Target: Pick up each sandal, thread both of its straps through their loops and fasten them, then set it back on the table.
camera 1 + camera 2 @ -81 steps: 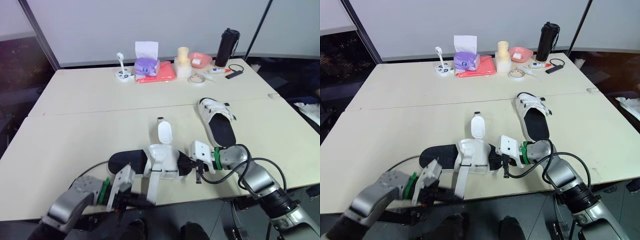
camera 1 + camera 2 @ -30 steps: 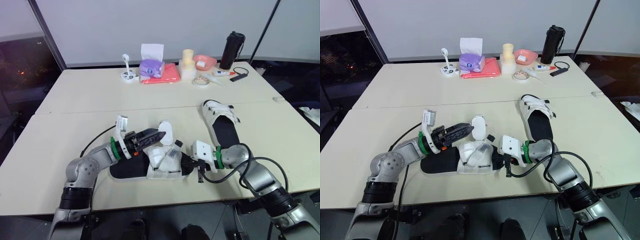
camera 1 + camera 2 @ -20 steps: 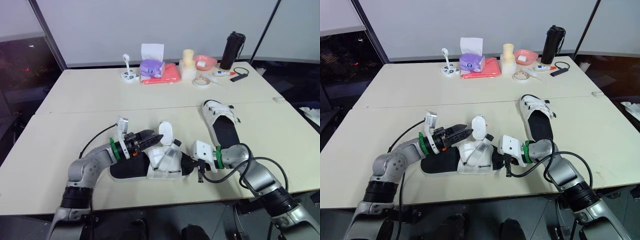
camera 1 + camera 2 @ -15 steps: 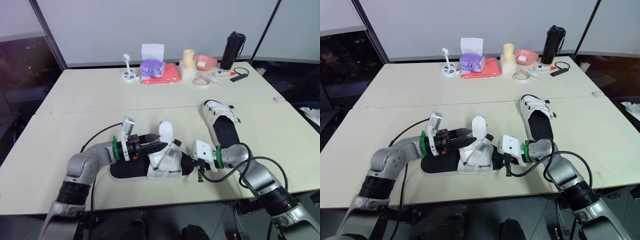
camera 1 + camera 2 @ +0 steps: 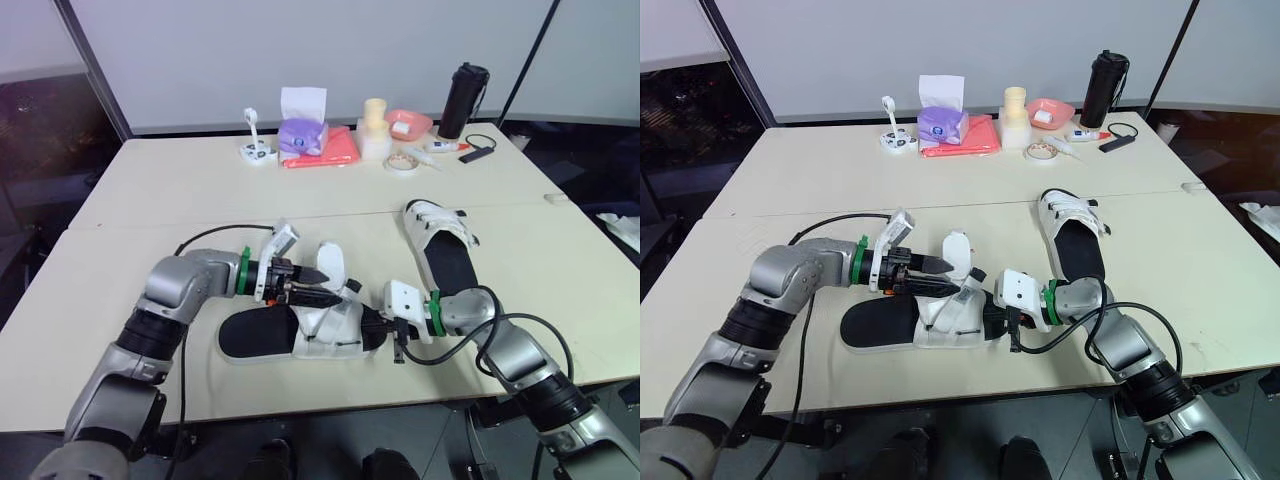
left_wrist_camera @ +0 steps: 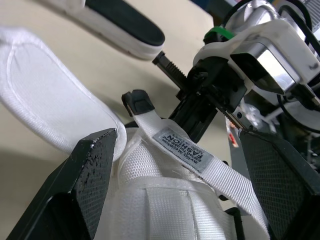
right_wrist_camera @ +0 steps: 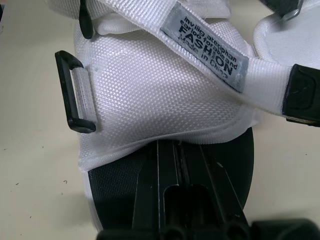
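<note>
Webbing of the near sandal (image 5: 300, 335) runs between the left gripper's (image 6: 175, 137) jaws, which stand apart on either side of the labelled white strap (image 6: 185, 150) without closing on it. The sandal lies flat on the bench (image 5: 150, 200), near its front edge. Its rounded flap (image 5: 330, 265) is open and stands just beyond the left fingertips. The right gripper (image 5: 375, 325) has its jaws together, laid along the black footbed at one end of the sandal.

The left forearm reaches level and low across the bench from the left. The right forearm comes in from the lower right and points left.

A black loop (image 7: 75, 92) stands empty at the side of the upper. The strap's black tip is cut off in the right wrist view. A second sandal (image 5: 440, 245) lies well apart to the right.
</note>
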Available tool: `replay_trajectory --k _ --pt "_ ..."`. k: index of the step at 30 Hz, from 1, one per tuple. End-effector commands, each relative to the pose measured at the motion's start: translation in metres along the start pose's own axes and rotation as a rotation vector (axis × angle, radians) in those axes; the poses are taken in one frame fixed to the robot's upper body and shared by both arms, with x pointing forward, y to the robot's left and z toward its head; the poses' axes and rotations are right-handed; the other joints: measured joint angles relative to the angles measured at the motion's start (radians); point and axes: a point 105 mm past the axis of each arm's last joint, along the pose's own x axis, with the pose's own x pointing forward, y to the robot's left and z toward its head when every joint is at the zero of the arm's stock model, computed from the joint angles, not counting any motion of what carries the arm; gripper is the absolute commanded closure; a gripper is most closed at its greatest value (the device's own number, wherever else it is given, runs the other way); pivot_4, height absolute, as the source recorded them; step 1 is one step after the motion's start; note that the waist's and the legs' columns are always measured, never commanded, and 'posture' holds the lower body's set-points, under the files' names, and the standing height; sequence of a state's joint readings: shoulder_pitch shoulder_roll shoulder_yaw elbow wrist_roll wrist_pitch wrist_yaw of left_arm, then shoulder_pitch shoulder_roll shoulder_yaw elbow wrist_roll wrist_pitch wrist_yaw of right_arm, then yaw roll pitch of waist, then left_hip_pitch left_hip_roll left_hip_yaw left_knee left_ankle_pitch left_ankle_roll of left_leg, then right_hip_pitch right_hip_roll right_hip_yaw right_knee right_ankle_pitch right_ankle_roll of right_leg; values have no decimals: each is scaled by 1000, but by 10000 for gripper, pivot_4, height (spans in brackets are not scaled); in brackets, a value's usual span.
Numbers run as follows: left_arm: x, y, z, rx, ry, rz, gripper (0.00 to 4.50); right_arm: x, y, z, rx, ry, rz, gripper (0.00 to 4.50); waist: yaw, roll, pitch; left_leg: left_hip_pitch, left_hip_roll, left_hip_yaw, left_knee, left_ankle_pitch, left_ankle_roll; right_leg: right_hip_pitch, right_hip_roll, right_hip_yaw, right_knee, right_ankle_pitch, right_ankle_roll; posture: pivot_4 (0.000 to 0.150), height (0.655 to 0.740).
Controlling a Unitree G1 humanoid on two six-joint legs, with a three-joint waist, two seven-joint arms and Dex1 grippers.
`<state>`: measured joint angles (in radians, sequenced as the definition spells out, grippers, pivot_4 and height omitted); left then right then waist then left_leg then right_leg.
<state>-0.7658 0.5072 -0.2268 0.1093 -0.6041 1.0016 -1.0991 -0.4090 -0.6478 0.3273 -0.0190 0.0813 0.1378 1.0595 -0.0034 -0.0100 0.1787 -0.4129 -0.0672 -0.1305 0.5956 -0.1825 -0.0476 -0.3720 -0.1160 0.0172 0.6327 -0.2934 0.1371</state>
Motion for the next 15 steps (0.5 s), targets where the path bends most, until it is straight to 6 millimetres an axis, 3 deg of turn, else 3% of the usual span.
replay_trajectory --k 1,9,15 --pt "4 -18 6 -21 44 -97 4691 -2 3 -28 52 112 -23 45000 -4 0 0 0 0 0 0 0 0 0 0 0 0 0 0 1500 7400" --pt "16 -23 -5 -6 166 -122 4691 -1 2 -29 48 115 -31 45000 -7 -1 0 0 -1 -1 0 0 0 0 0 0 0 0 1 1500 7400" --pt "27 -22 -4 2 158 -122 4691 0 3 -28 49 114 -35 45000 -7 -1 0 0 -1 -1 0 0 0 1 0 0 0 0 1 1500 7400"
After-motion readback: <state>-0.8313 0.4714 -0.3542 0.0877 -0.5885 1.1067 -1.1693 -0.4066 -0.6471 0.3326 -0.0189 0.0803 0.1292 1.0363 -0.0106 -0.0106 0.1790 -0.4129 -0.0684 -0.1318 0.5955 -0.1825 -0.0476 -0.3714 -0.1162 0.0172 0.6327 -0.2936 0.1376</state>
